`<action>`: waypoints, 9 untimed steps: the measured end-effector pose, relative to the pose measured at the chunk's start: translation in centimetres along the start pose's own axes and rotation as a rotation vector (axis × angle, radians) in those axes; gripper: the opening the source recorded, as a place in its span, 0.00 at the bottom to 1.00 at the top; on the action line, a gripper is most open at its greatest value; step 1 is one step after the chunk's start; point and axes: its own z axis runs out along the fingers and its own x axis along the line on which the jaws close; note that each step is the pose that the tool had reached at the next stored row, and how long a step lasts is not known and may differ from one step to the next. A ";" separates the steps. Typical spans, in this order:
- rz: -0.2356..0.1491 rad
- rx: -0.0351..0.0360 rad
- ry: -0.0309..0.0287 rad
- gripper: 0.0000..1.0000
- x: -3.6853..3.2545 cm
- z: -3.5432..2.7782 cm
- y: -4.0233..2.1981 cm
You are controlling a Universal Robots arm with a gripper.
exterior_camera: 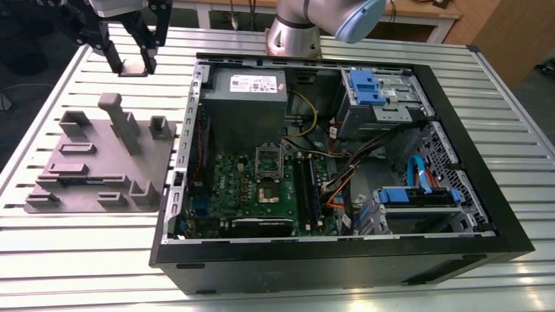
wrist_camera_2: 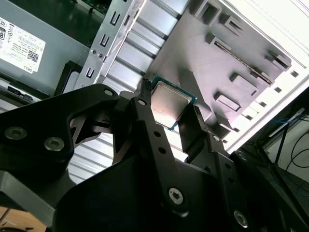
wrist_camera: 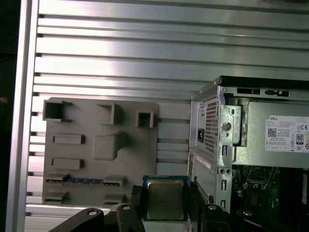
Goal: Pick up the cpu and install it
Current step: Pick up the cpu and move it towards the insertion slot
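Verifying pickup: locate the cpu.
The cpu is clamped between the fingers in both wrist views, over the slatted table near the grey tray, to the exterior view's left of the computer case.

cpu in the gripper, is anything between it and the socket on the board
The gripper holds the cpu over the table, outside the computer case. The case lies open on top and the socket looks uncovered. Only the case's metal wall stands between them sideways; nothing visible blocks from above.

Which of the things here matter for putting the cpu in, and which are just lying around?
For the job: cpu, held in the gripper; motherboard in the open computer case.
Lying about: grey parts tray, power supply, blue drive brackets.
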 end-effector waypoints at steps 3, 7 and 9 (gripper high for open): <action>0.000 0.0001 0.0000 0.47 -0.17 0.00 -0.01; 0.000 0.0000 0.0000 0.47 -0.42 0.01 -0.02; 0.000 0.0000 -0.0001 0.47 -0.51 0.01 -0.02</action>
